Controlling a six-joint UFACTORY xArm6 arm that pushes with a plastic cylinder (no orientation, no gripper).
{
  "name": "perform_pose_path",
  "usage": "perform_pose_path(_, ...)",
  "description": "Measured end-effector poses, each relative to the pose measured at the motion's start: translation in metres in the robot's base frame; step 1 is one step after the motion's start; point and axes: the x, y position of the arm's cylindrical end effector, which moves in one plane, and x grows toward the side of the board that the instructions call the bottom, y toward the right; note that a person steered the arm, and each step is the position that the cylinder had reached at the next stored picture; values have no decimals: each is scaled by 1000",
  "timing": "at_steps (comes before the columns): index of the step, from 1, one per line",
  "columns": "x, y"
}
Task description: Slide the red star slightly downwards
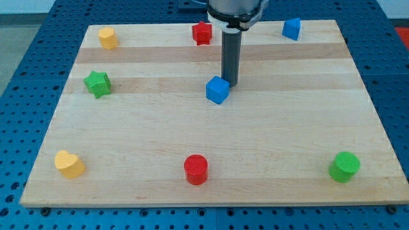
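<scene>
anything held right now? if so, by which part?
Nothing held: there are no jaws, only a rod. My tip sits against the blue cube at its upper right, well below the red star.

Eight blocks lie on the bench [192, 134], and one dark rod stands over them. By colour they pair off evenly: two red, two blue, two green, two yellow. The reds are one red star [202, 32] and one red cylinder [195, 169]. The blues are one blue cube [217, 90] and one blue block [291, 29] whose shape is harder to make out. The greens are one green star [97, 84] and one green cylinder [344, 166]. The yellows are one yellow heart [68, 163] and one yellow block [108, 38] of unclear shape. By shape, that gives two stars, two cylinders, one cube, one heart and two uncertain.
</scene>
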Motion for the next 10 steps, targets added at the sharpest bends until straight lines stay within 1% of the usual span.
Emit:
perform_pose_path(1, -35, 0)
perform_pose_path(3, -148, 7)
perform_pose_path(4, -176, 7)
perform_pose_path(5, -179, 4)
perform_pose_path(6, -189, -35)
perform_pose_path(7, -189, -46)
perform_pose_path(8, -185, -51)
perform_pose_path(9, -167, -63)
perform_pose_path(10, -165, -63)
